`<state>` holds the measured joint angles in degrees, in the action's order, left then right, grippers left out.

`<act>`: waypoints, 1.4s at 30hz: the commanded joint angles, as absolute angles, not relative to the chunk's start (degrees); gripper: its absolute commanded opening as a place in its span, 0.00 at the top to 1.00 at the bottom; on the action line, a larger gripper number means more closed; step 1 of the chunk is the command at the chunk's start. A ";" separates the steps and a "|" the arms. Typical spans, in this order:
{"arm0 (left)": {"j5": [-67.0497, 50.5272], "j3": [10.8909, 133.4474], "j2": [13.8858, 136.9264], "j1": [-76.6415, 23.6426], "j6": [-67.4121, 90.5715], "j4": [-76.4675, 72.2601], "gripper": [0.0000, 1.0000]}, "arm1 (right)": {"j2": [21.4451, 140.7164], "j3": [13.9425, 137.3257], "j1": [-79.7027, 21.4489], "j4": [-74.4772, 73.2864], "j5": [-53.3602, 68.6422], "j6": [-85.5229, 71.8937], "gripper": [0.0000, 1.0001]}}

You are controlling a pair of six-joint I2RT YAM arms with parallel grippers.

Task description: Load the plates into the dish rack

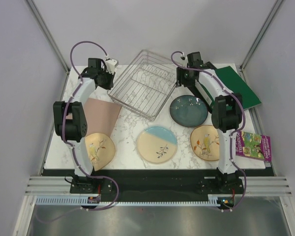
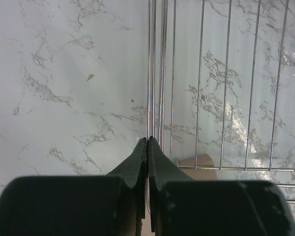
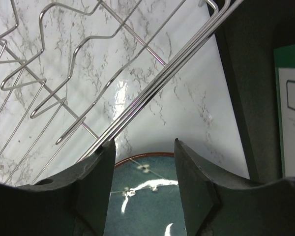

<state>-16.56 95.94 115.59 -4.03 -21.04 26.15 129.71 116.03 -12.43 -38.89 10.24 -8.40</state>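
The silver wire dish rack (image 1: pixel 143 83) stands empty at the back middle. My left gripper (image 1: pixel 109 74) is at its left corner, shut on the rack's rim wire (image 2: pixel 151 88), which runs between the fingertips (image 2: pixel 148 140). My right gripper (image 1: pixel 183 78) is open at the rack's right corner, its left finger (image 3: pixel 101 162) beside the rim (image 3: pixel 152 86), above the far edge of the dark slate-blue plate (image 3: pixel 147 191). That plate (image 1: pixel 188 110) lies flat on the table. In front lie the cream and light-blue plate (image 1: pixel 157 143) and two bird plates (image 1: pixel 99 150) (image 1: pixel 205 142).
A pink sheet (image 1: pixel 101 114) lies left of the rack, partly under my left arm. A green binder (image 1: pixel 238 86) lies at the back right. A purple booklet (image 1: pixel 254 146) sits at the right edge. The table is white marble (image 1: pixel 132 125).
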 commanded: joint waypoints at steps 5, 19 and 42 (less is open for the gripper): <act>-23.38 93.69 113.29 -8.00 -16.88 28.56 0.98 | 136.84 126.29 -14.33 -31.03 10.99 -8.79 0.37; -25.58 96.24 115.05 -12.13 -17.14 29.62 0.98 | 146.07 139.65 -14.33 -25.84 8.44 -9.93 0.31; -18.30 91.77 106.74 -17.93 -9.76 26.03 0.45 | 145.56 140.91 -13.98 -20.48 5.34 -8.10 0.22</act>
<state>-13.91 94.59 112.75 -13.15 -13.21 34.04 151.65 143.61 -10.15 -24.67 -2.83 -7.70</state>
